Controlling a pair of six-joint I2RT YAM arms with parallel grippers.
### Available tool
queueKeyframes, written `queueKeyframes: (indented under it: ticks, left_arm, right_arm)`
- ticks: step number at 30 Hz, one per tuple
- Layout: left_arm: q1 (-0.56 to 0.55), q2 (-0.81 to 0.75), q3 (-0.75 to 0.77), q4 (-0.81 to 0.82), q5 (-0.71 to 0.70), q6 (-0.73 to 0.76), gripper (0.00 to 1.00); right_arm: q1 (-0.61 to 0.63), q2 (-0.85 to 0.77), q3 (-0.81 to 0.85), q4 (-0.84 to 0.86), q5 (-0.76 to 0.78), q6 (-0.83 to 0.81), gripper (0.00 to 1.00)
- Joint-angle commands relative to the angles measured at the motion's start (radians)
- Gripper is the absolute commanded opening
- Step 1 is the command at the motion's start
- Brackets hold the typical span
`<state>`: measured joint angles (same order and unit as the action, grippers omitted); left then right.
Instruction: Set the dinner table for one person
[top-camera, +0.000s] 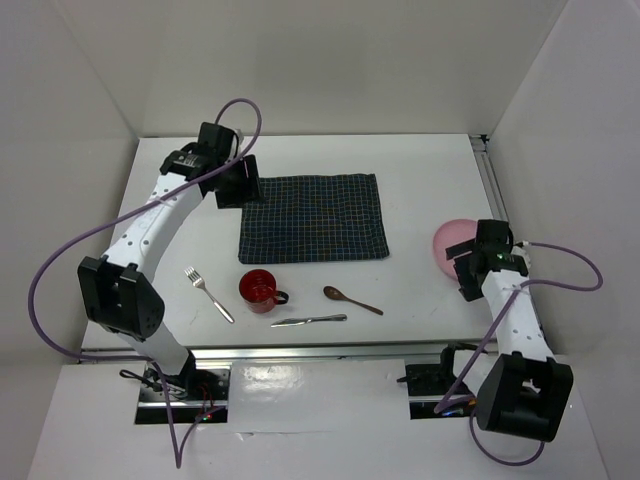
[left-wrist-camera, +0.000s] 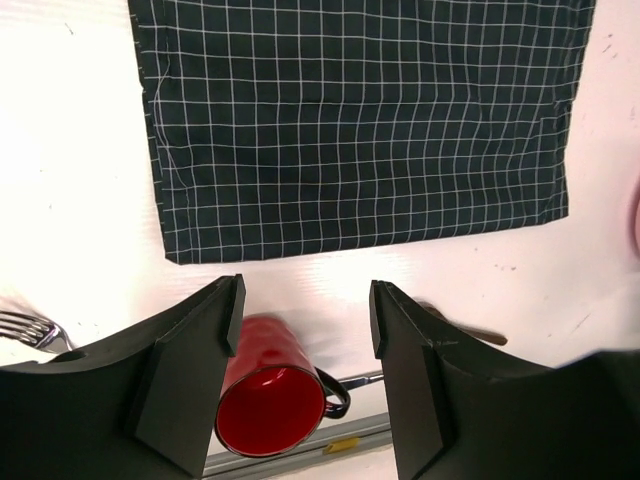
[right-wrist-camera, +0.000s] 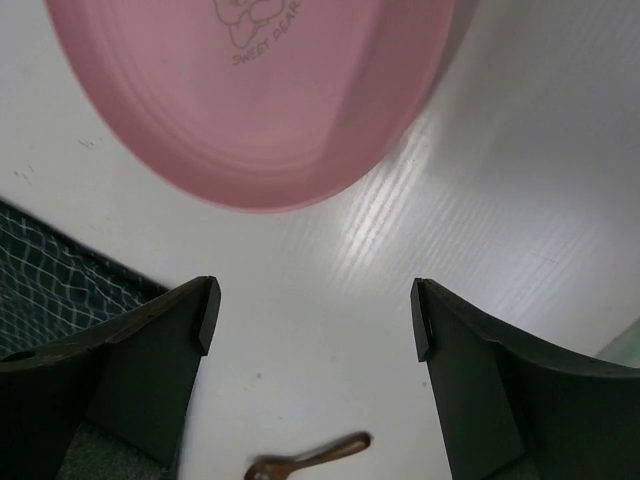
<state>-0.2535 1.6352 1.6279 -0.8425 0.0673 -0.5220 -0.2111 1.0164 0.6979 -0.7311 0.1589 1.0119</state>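
Dinner table (top-camera: 420, 160), big and white, lies under both arms. The left gripper (left-wrist-camera: 305, 300) has its fingers spread wide and holds nothing. It hangs by the far left corner of the dark checked cloth (top-camera: 313, 217). The right gripper (right-wrist-camera: 315, 300) is spread wide too, empty, just beside the pink dish (right-wrist-camera: 250, 90). Nearer the arms lie a fork (top-camera: 208, 293), a red mug (top-camera: 258, 289), a knife (top-camera: 308, 320) and a spoon (top-camera: 352, 299).

The mat (top-camera: 313, 218) lay on the dinner table (top-camera: 420, 160), the plate (top-camera: 450, 242) to its right. Before it lay fork (top-camera: 208, 293), mug (top-camera: 259, 289), knife (top-camera: 308, 320), spoon (top-camera: 352, 300).
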Motion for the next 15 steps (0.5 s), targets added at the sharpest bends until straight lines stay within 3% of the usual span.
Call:
queueKeyframes:
  ticks: [1, 10, 15]
  left_arm:
    - [-0.006, 0.0, -0.005, 0.031, 0.005, 0.017, 0.7]
    - [-0.015, 0.018, -0.025, 0.04, 0.005, 0.017, 0.7]
    - [-0.015, 0.018, -0.034, 0.04, 0.005, 0.017, 0.7]
  right_arm:
    - [-0.03, 0.034, -0.014, 0.127, -0.012, 0.103, 0.89]
    - [-0.03, 0.108, -0.077, 0.202, -0.012, 0.275, 0.89]
    - [-0.03, 0.126, -0.127, 0.265, -0.015, 0.309, 0.82]
